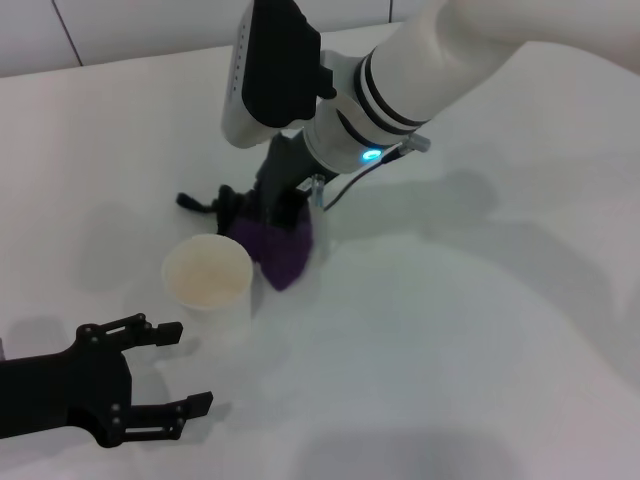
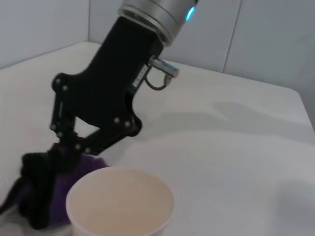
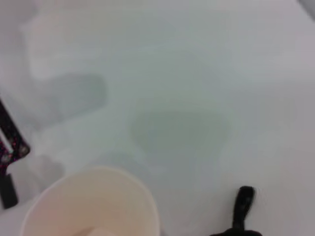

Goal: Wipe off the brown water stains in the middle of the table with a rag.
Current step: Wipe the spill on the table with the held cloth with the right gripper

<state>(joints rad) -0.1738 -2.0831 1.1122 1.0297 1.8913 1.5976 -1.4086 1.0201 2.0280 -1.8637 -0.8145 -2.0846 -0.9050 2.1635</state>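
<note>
Right end effector (image 1: 283, 222) grasps rag (image 1: 281, 250) on table (image 1: 480, 330); left end effector (image 1: 170, 368) released.

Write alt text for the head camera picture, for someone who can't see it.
The right gripper presses a purple rag onto the white table, just behind a white paper cup. The left gripper, fingers open, is at the near left edge, apart from the cup. No brown stain shows.

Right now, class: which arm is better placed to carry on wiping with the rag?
Right. The right gripper is down on the purple rag beside the paper cup; the left gripper hangs open, nearer the robot.
</note>
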